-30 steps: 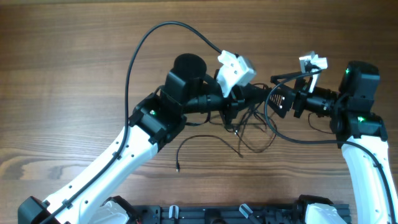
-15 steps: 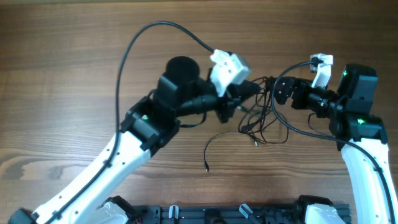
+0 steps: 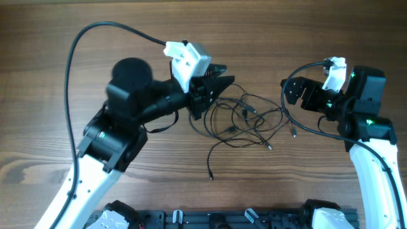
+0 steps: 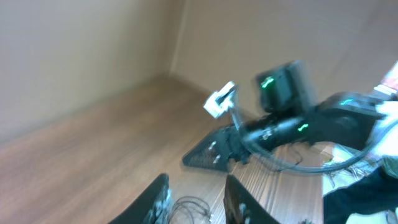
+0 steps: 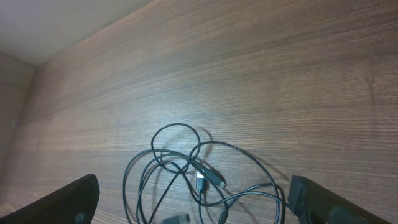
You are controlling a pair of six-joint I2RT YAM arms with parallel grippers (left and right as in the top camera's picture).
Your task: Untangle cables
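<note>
The cables (image 3: 245,119) lie as a loose tangle of thin black cords on the wooden table, between my two grippers. One strand trails toward the front and ends in a plug (image 3: 210,176). My left gripper (image 3: 221,76) hovers at the tangle's left edge with its jaws parted. In the left wrist view, cable loops (image 4: 189,208) show on the table between the left gripper (image 4: 196,202) fingers, ungripped. My right gripper (image 3: 289,94) stands wide open at the tangle's right side. The right wrist view looks down on the cables (image 5: 186,168), with a metallic plug (image 5: 200,182) in their middle.
The left arm's thick black cable (image 3: 82,38) arcs over the table's left half. The right arm's own thick cable (image 3: 311,132) loops close to the tangle's right end. A black rail (image 3: 222,219) runs along the front edge. The right arm (image 4: 292,118) fills the left wrist view's background.
The left arm has swung left and its jaws have parted, letting go of the cords. The tangle has dropped onto the table and spread wider. The right gripper stays open.
</note>
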